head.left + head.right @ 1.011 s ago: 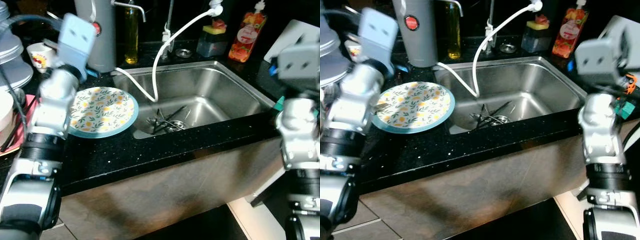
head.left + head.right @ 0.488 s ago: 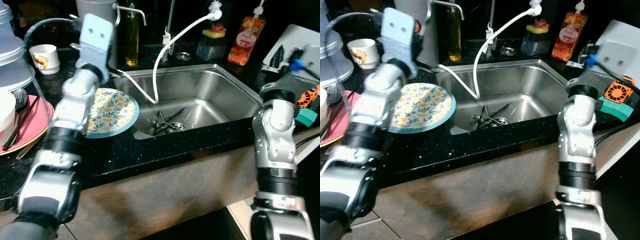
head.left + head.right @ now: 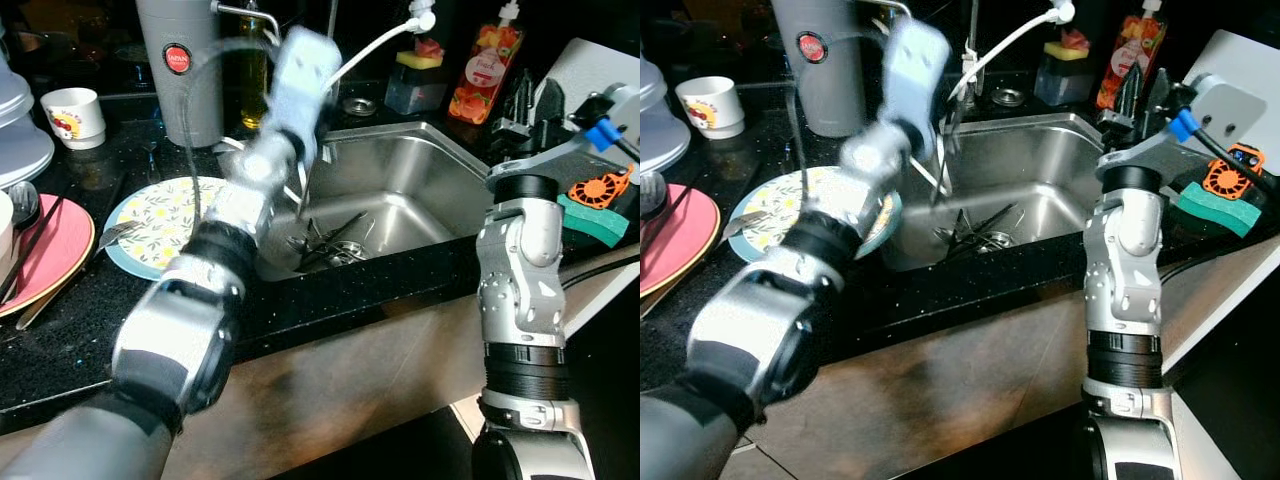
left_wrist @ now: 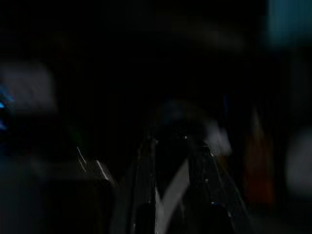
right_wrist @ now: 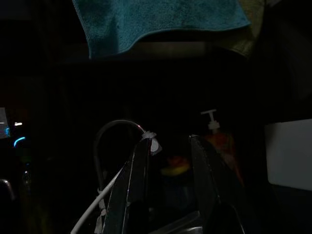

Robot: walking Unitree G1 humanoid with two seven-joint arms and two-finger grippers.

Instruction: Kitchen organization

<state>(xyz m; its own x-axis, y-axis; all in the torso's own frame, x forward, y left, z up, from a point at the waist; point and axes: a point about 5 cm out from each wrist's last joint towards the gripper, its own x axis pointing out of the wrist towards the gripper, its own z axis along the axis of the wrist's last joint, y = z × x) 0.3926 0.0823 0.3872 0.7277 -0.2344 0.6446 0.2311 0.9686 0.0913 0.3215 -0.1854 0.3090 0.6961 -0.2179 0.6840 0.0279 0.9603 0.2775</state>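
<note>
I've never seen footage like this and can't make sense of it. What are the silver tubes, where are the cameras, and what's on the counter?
The silver tubes are the two arms of a humanoid robot standing at a kitchen sink. Two pictures come from cameras in its head, looking down; the two dark ones come from cameras on its wrists.

The left arm is blurred, reaching over the sink; its left claw is too dark to judge. The right claw, two black fingers, is raised beside the sink, open and holding nothing.

On the black counter lie a flowered plate, a pink plate, a cup, a grey canister, a soap bottle and a green sponge. Utensils lie in the sink.
</note>
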